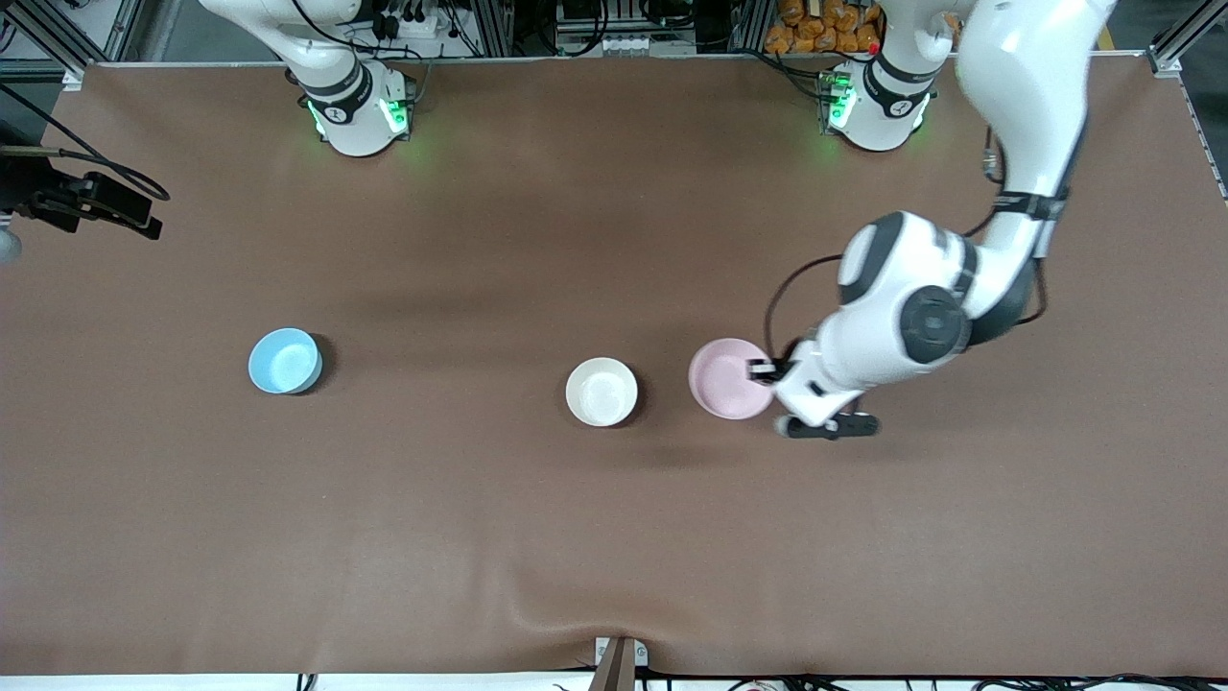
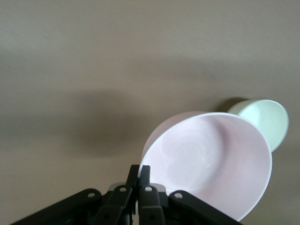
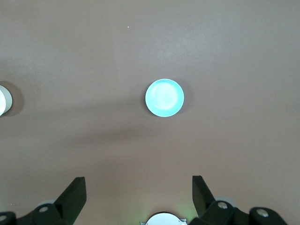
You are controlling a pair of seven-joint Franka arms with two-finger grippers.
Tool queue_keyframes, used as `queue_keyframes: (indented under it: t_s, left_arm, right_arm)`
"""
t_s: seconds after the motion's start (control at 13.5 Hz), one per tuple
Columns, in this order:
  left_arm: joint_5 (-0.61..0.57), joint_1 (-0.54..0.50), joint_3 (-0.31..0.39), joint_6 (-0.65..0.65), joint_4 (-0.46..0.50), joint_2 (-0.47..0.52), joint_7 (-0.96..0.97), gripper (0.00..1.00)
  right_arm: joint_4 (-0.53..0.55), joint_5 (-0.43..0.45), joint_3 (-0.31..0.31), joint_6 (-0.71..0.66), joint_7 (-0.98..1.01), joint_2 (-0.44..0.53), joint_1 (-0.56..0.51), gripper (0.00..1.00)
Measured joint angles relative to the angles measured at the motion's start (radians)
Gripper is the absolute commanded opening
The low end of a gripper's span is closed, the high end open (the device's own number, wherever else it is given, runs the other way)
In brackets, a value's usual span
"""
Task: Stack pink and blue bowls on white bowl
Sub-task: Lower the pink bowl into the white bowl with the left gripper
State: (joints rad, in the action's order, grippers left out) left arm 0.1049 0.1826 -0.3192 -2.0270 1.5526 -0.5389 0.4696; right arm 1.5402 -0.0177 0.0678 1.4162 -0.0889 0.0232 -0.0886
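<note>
Carrying the pink bowl to the white bowl is the step in hand. The blue bowl sits untouched toward the right arm's end, the white bowl mid-table, the pink one just beside it. Next, it must travel over the white bowl and lower squarely. The left gripper pinches the pink rim tightly; the right gripper, waiting high over the blue bowl, gapes wide and empty.

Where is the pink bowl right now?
The pink bowl is pinched by its rim in the shut left gripper, beside the white bowl, toward the left arm's end of the table.
</note>
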Motion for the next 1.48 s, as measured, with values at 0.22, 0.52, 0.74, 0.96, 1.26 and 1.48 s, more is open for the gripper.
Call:
queue_keyframes:
  t_s: [0.22, 0.52, 0.74, 0.96, 1.26, 1.48]
  left_arm:
    - [0.000, 0.093, 0.002, -0.023, -0.081, -0.079, 0.112, 0.00]
    - [0.000, 0.164, 0.006, -0.172, -0.112, -0.171, 0.161, 0.00]
    - [0.000, 0.195, 0.006, -0.258, -0.115, -0.219, 0.179, 0.00]
    - [0.000, 0.216, 0.006, -0.284, -0.121, -0.243, 0.183, 0.00]
    - [0.000, 0.232, 0.007, -0.299, -0.124, -0.258, 0.183, 0.00]
    - [0.000, 0.240, 0.008, -0.323, -0.125, -0.282, 0.183, 0.00]
  right_arm:
    - [0.000, 0.000, 0.000, -0.001, 0.000, 0.000, 0.000, 1.00]
    - [0.000, 0.000, 0.000, -0.001, 0.000, 0.000, 0.000, 1.00]
    - [0.000, 0.000, -0.001, -0.001, 0.000, 0.000, -0.010, 1.00]
    - [0.000, 0.000, -0.001, 0.000, 0.002, -0.002, -0.030, 1.00]
    - [0.001, 0.004, -0.001, 0.027, 0.002, -0.013, -0.032, 1.00]
    - [0.004, 0.052, -0.001, 0.031, 0.004, -0.071, -0.033, 1.00]
